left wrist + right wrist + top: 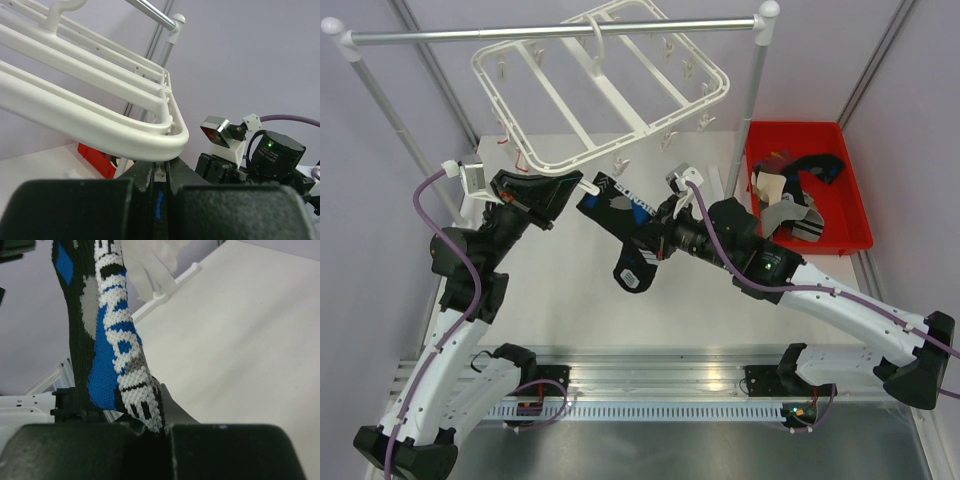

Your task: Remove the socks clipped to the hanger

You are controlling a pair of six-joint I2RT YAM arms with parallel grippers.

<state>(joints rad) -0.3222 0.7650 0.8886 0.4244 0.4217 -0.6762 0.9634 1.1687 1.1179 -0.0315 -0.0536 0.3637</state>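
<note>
White plastic hanger (pixel 100 125) hangs tilted from a silver rail (pixel 550 33) above a pale table (pixel 560 300). One black-and-blue sock (pixel 620 215) dangles from its near edge. The left gripper (pixel 578 188) has its fingers pressed together on a small white clip (pixel 160 173) just under the hanger's corner. The right gripper (pixel 655 238) pinches the sock partway down its length. Other socks (pixel 795 195) lie heaped in a red bin (pixel 795 126) at the right.

Left fingers (pixel 75 207) and right fingers (pixel 230 450) are both pinched closed.
</note>
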